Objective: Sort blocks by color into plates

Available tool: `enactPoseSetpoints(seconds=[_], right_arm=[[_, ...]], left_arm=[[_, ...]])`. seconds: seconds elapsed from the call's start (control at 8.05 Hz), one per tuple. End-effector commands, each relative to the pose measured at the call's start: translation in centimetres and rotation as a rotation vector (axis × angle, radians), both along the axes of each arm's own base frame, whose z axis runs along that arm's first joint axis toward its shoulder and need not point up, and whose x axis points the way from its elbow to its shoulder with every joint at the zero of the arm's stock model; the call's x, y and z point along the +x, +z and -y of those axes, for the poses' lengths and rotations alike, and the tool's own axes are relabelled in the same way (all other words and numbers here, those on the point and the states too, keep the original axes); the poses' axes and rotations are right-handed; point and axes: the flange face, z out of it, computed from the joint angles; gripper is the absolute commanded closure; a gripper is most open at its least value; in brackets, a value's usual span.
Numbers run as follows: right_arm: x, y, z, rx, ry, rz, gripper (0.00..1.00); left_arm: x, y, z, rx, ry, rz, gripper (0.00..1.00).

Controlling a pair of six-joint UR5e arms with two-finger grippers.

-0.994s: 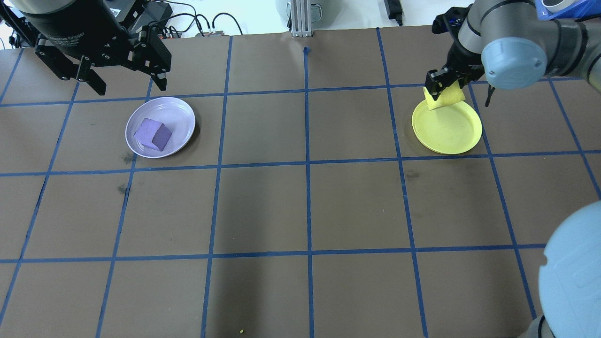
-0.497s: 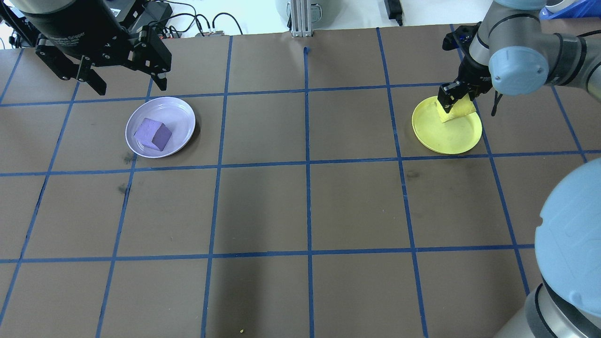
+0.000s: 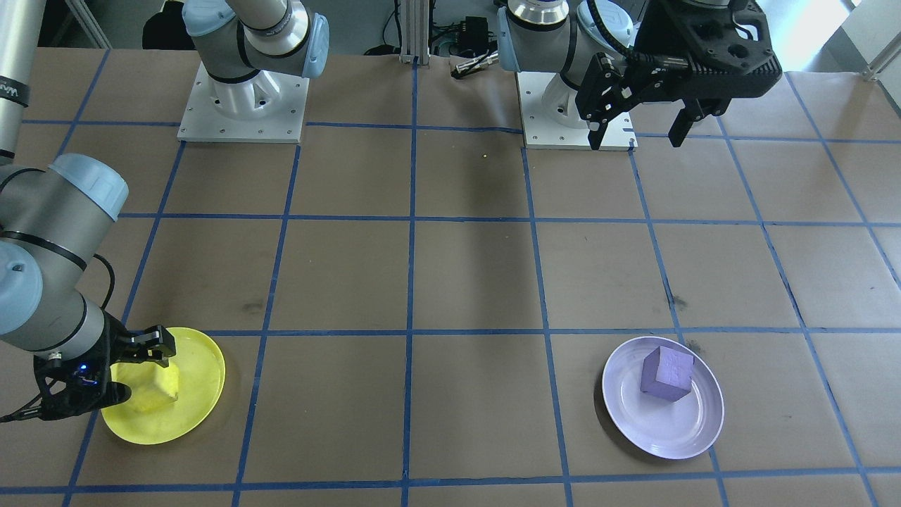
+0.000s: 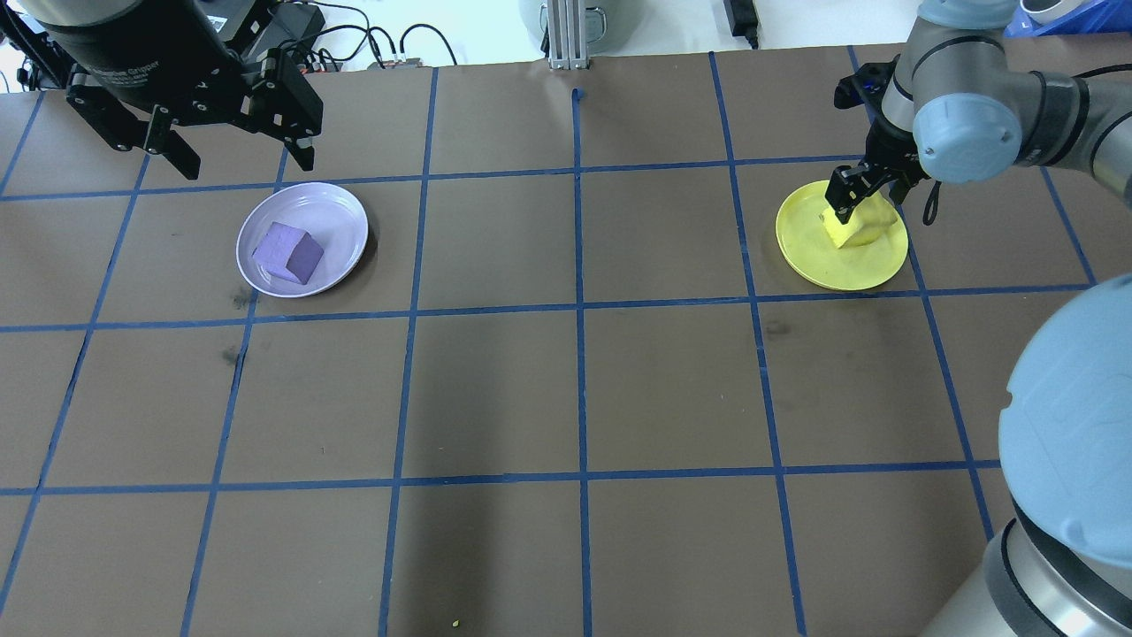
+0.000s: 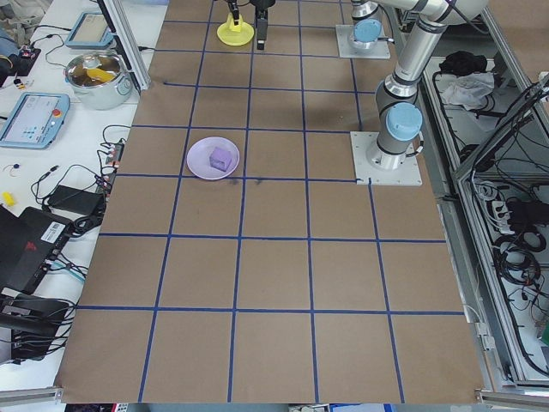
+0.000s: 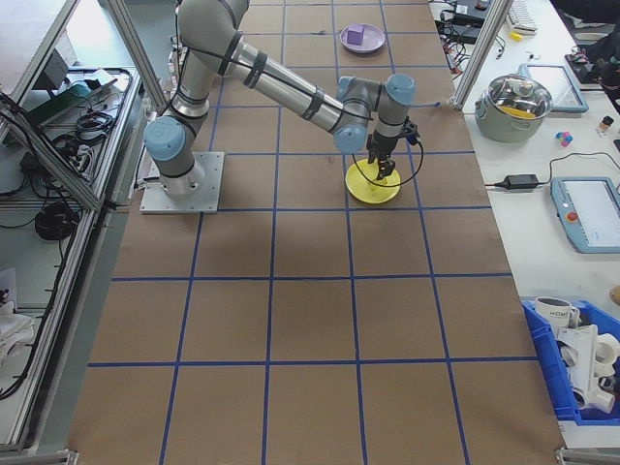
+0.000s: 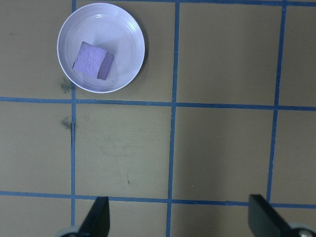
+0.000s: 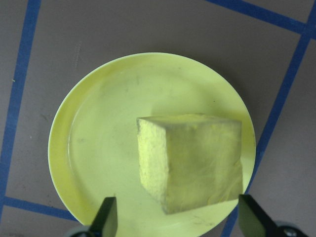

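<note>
Yellow block (image 4: 851,227) sits in the yellow plate (image 4: 827,265), toward the plate's far rim, out by the table's far right corner. The right gripper (image 4: 871,190) is right on it; in the right wrist view its two fingertips (image 8: 106,217) stand wide of the block's sides with gaps showing, so the jaws look released rather than squeezing. Over by the table's far left corner, the purple block (image 4: 288,252) lies tilted inside the lavender plate (image 4: 340,221). The left gripper (image 4: 239,159) hovers high above the far edge there, fingers spread apart and holding nothing.
</note>
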Motion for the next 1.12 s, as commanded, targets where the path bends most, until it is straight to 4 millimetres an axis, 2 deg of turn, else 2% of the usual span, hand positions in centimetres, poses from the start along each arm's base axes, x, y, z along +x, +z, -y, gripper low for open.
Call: enactPoseSetpoints(seconds=[0.0,0.12,0.25,0.5,0.62,0.75,0.87,0.99], right_arm=[[0.0,3.7,-0.8,-0.041,-0.009,-0.039,0.0],[0.7,7.6,-1.8,-0.097,-0.007,-0.054,0.0],[1.7,11.4,-3.8,-0.137,0.001,-0.051,0.0],[5.6,15.0,-7.2,-0.098,-0.06,0.085,0.0],[8.5,17.7,-9.5,-0.111,-0.161,0.088,0.0],[10.9,18.9,-11.4,-0.086,-0.189,0.088,0.0],[11.8,19.9,-12.4,-0.09,-0.18,0.094,0.0],[11.9,21.2,-13.7,-0.084,-0.198,0.087,0.0]], left_arm=[[0.0,0.0,0.0,0.001,0.0,0.0,0.0],[0.0,0.0,0.0,0.001,0.0,-0.001,0.0],[0.0,0.0,-0.1,-0.001,0.0,0.002,0.0],[0.0,0.1,-0.1,-0.002,0.0,0.0,0.0],[0.0,0.0,0.1,0.001,0.0,-0.003,0.0],[0.0,0.1,0.0,-0.002,0.0,0.0,0.0],[0.0,0.2,-0.1,-0.004,-0.001,0.005,0.0],[0.1,0.2,-0.1,-0.004,-0.001,0.005,0.0]])
